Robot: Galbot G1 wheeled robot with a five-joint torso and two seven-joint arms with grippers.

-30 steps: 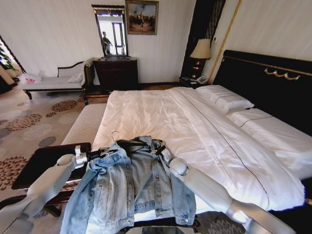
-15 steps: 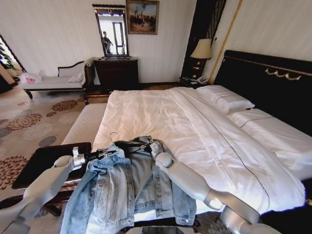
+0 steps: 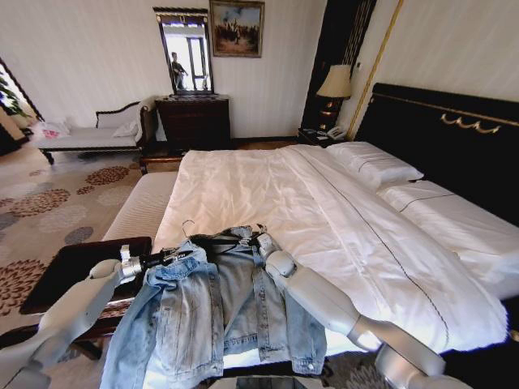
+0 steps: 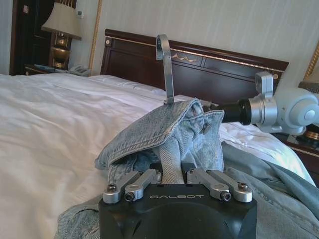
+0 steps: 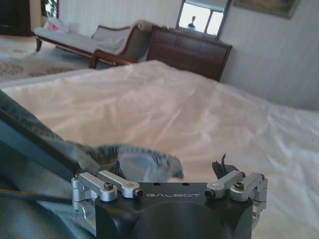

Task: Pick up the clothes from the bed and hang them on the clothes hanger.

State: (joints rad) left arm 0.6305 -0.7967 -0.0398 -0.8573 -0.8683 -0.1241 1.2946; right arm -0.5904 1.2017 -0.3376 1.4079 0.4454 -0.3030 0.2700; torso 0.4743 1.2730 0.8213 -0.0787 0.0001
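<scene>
Look at the lower middle of the head view — your denim jacket [image 3: 215, 312] lies flat on the near end of the bed [image 3: 268, 190], front side up, with its bottom edge hanging toward you. The black hanger [image 3: 212, 240] sits at the jacket's collar, and its thin hook [image 3: 190, 225] pokes up just left of the collar.

Your left gripper [image 3: 180, 254] is at the jacket's left shoulder. In the left wrist view its fingers [image 4: 130, 182] are closed tight on a fold of denim [image 4: 172, 167], and the metal hook [image 4: 166, 67] stands up behind that fold.

Your right gripper [image 3: 258, 240] rests at the collar's right side. In the right wrist view its fingers [image 5: 107, 185] are spread wide — you can see jacket cloth [image 5: 142, 164] between them, not squeezed.
</scene>
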